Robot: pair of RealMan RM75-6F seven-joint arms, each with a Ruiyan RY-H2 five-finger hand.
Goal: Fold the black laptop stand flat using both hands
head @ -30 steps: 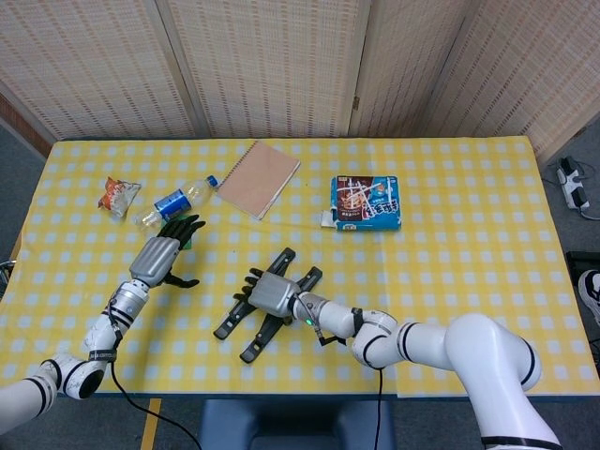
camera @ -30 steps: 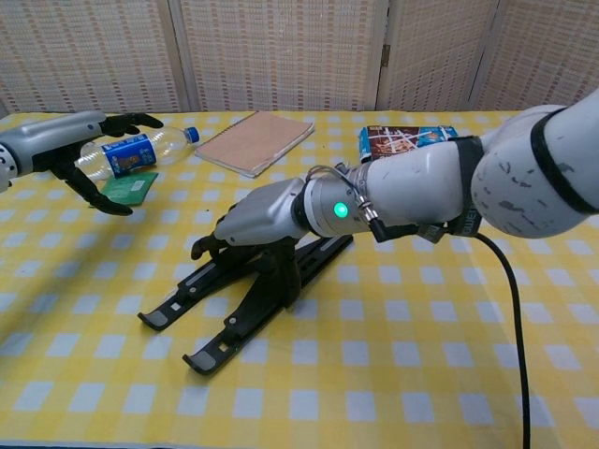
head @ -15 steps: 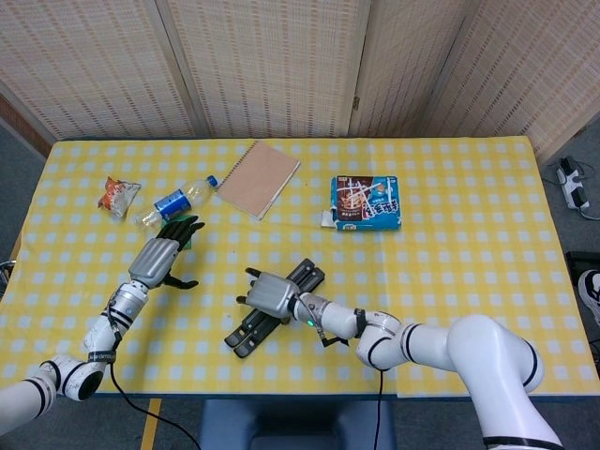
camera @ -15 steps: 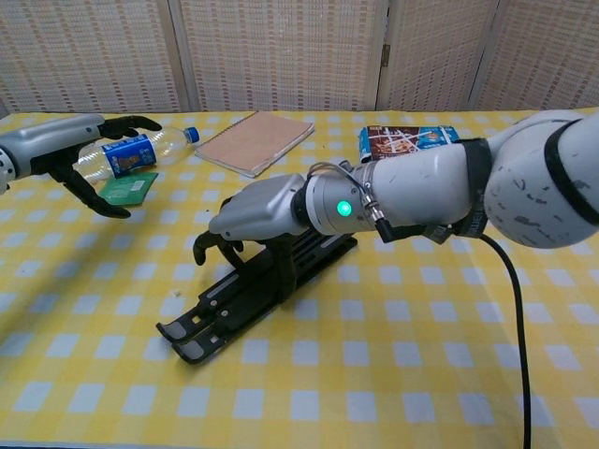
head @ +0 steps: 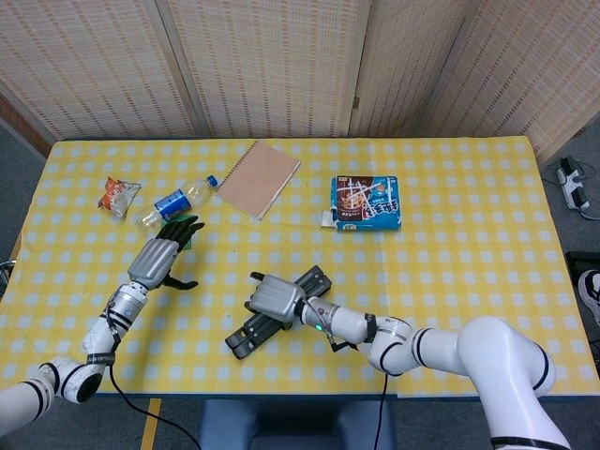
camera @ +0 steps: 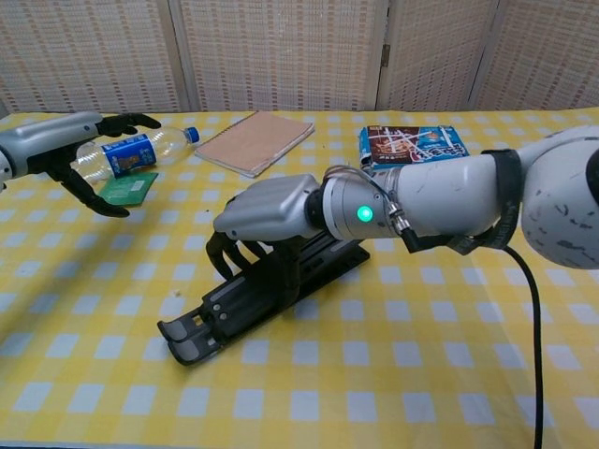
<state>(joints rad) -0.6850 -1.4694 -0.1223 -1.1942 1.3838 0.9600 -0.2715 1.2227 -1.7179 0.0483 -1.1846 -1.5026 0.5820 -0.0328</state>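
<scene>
The black laptop stand [head: 246, 330] [camera: 229, 309] lies flat on the yellow checked table [head: 469, 253], its two legs drawn together side by side. My right hand [head: 275, 297] [camera: 267, 210] lies over the stand's middle, fingers curled down around its bars, and hides that part. My left hand [head: 161, 255] [camera: 65, 150] hovers well to the left of the stand, fingers spread and holding nothing, just beside a small green packet [camera: 131, 187].
A plastic bottle with a blue label [head: 178, 200] [camera: 140, 152] lies behind the left hand. A snack packet [head: 118, 195] sits far left. A tan notebook [head: 259, 178] [camera: 255, 142] and a blue box [head: 367, 202] [camera: 412, 142] lie further back.
The stand's two legs, splayed apart a second ago, have come together into one flat bundle. My right hand shifted slightly toward the table's front edge. The left hand stayed still.
</scene>
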